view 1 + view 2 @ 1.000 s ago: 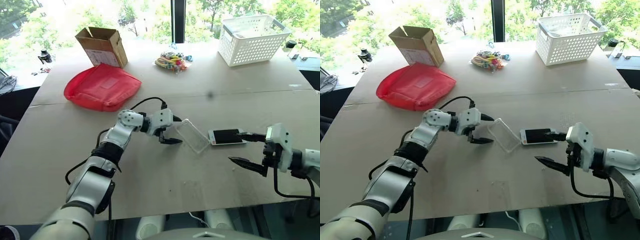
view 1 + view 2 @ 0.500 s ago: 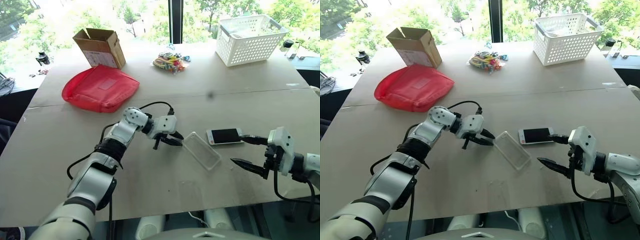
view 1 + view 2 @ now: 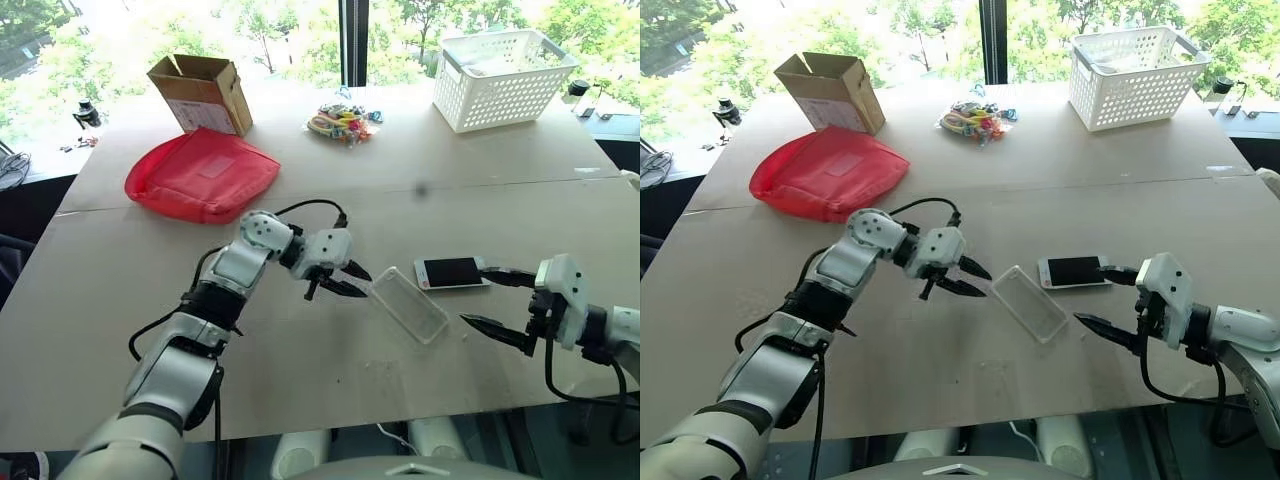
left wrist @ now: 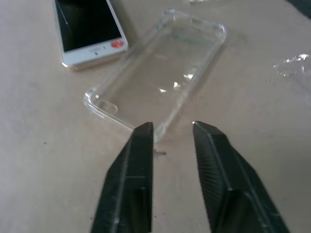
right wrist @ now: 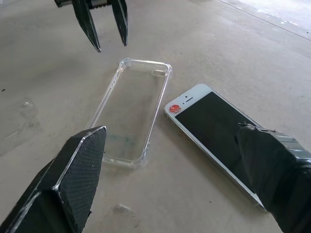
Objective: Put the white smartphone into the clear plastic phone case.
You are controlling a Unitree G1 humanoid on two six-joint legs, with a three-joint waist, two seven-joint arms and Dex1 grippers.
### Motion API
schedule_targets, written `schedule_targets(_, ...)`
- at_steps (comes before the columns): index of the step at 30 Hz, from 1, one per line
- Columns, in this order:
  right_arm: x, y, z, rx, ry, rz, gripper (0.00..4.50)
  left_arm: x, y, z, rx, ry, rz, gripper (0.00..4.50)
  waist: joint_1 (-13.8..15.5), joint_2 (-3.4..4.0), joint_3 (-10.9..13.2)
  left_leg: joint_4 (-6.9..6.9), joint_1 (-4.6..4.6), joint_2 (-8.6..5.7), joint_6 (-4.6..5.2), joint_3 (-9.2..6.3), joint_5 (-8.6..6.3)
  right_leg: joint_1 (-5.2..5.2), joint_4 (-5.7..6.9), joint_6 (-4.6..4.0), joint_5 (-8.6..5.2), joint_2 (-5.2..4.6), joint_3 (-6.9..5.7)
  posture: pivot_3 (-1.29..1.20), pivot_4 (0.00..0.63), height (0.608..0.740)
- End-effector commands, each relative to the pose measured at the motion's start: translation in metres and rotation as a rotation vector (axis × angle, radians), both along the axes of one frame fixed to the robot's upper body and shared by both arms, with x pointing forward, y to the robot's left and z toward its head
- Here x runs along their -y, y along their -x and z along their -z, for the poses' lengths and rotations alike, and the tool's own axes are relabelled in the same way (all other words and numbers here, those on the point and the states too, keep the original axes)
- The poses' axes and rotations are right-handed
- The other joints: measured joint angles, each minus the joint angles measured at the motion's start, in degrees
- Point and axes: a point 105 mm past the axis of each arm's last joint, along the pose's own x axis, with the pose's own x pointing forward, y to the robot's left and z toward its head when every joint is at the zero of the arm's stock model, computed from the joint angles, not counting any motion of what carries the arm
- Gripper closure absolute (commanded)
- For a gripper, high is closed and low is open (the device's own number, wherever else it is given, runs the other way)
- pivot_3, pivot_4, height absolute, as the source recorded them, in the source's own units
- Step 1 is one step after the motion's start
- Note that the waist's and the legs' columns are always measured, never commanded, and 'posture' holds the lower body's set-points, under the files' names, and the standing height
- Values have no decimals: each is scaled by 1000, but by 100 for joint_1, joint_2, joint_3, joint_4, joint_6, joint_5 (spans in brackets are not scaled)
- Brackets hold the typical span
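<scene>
Bright daylight through windows [image 3: 300, 40] behind table [image 3: 330, 380]; far tabletop washed out; soft shadows; wrist views slightly soft

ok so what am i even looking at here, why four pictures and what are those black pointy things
It is a two-armed robot at a table. Two pictures come from cameras in its head, looking down over its arms. The other two come from a camera on each wrist, looking along that arm's two black fingers, which form a claw. The left claw hangs just short of a clear phone case, its fingers a little apart and empty. The right claw is wide open near a white phone, also holding nothing. Phone and case lie flat side by side, the phone screen up. Further back are a red bag, a cardboard box, a white basket and a small colourful heap.
</scene>
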Motion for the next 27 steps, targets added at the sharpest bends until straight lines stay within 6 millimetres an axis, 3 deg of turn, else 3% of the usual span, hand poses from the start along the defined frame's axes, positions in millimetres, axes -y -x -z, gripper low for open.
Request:
schedule_targets(1, 2, 0, -6, 38, 0, -2, 0, 10, 9, -18, 40, 36, 87, 1384, -2, 0, 0, 0, 0, 0, 0, 1, 0, 0, 0, 0, 0, 0, 1, 0, 150, 740)
schedule_targets(4, 1, 0, -5, 37, -3, 2, 0, 21, 7, -1, 71, -18, 119, 32, 2, 0, 0, 0, 1, -1, 0, 2, 0, 0, 0, 0, 0, 0, 2, 0, 150, 740)
schedule_targets(7, 1, 0, -4, 32, -5, 5, 0, 26, 6, 13, 74, -72, 142, 32, 1, 0, 0, 1, 2, -3, 0, 2, 0, 1, 0, 0, 0, 0, 2, 0, 150, 740)
schedule_targets(12, 19, 4, 8, -2, 76, 75, 0, 42, -6, 36, 37, -184, 116, 32, 17, -3, 1, 2, -2, -7, 0, 1, 0, 1, 0, 0, 0, 0, 1, 0, 150, 740)
schedule_targets(18, 22, 13, 8, -21, 78, 52, 0, 41, -5, 41, 15, -198, 113, 1936, -30, -1, 0, 4, 5, -5, 1, 7, 0, 2, 3, 1, 0, 1, 10, 0, 150, 740)
schedule_targets(23, 17, 14, 6, -18, 57, 24, 0, 35, -1, 36, 15, -181, 95, 4261, -10, 0, -1, 7, 5, -4, 1, 6, 0, 5, 4, 1, 0, 2, 10, 0, 150, 740)
schedule_targets(24, 17, 14, 6, -18, 57, 23, 0, 33, 0, 36, 13, -179, 86, 4443, -6, 0, -1, 11, 5, -3, 1, 6, 0, 6, 4, 1, 0, 2, 10, 0, 150, 740)
schedule_targets(27, 16, 12, 4, -7, 50, 15, 0, 18, -3, 35, 5, -183, -15, 4443, -42, 0, 0, 15, 5, -1, 1, 7, 0, 6, 5, 1, 0, 3, 11, 0, 150, 740)
